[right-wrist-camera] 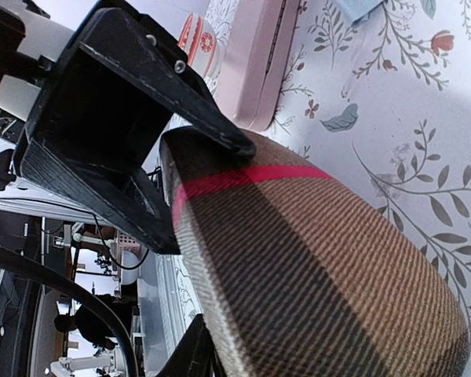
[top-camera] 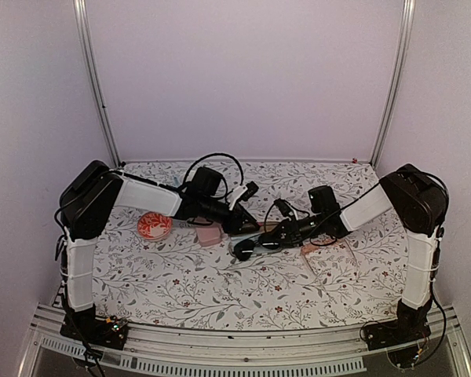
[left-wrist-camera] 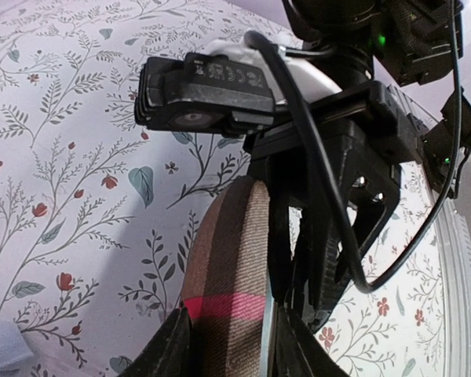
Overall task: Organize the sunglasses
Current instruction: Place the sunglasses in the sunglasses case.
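Note:
A brown checked case with a red band is held off the table by my left gripper at the middle of the mat. My left gripper is shut on one end of it, a finger on each side. My right gripper holds a dark pair of sunglasses at the open case; only one of its fingers shows under the case. In the top view the two grippers meet almost tip to tip. A pale pinkish-tan pair of sunglasses lies on the mat under the right arm.
A pink case lies just left of the grippers, also seen as the pink case. A red-and-white bowl sits further left. A pale blue thing lies on the floral mat. Metal posts stand at the back corners.

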`<state>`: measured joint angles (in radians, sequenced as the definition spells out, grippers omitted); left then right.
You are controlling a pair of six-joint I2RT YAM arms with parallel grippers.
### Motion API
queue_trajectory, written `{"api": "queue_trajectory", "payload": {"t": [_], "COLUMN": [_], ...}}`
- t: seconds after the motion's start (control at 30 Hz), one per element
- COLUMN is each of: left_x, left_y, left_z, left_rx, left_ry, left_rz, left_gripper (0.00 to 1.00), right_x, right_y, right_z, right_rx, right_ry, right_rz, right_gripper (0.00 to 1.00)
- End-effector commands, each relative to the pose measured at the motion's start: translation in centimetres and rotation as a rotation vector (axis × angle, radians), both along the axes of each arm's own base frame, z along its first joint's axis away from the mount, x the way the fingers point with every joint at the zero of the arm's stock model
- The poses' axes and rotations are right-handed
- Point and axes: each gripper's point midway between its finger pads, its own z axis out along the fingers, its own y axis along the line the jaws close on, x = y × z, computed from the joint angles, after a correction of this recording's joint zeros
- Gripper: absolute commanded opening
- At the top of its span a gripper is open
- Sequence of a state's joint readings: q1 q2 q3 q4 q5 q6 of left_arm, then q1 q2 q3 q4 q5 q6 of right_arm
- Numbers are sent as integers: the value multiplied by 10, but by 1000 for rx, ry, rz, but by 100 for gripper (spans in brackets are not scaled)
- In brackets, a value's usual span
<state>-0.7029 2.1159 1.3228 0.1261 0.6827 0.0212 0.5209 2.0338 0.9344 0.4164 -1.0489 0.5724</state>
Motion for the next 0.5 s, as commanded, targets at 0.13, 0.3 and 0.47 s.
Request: {"api": "queue_trajectory", "payload": {"t": [0.13, 0.3, 0.47], "left_x": [1, 1, 2], "left_y": [4, 4, 4], "left_z": [-2, 0, 1], "left_rx": [-4, -7, -7], "left_ry": [2, -2, -6], "left_rz": [16, 17, 20], "left_gripper": [38, 38, 38], "right_x": [-1, 1, 5], "right_y": [5, 5, 6], "right_z": [31, 31, 33], "right_rx": [101, 104, 106], "right_ry": [-38, -39, -36], "right_rz": [-9, -27, -51], "right_gripper": [24, 24, 24]}}
